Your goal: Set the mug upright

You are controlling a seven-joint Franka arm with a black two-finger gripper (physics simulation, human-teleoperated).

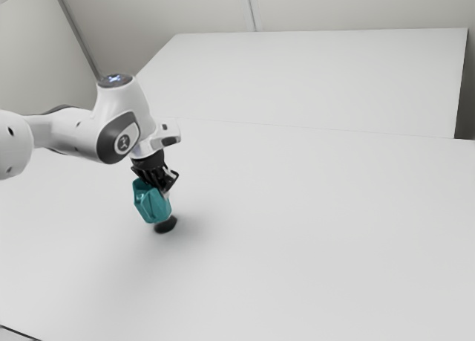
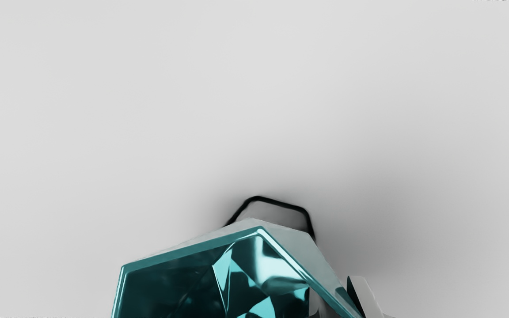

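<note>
The gripper is closed on the wall of the teal mug, one finger inside and the other outside. The mug hangs tilted beneath the hand over the white table, its open end toward the wrist camera, with a dark patch just under its lower end
</note>
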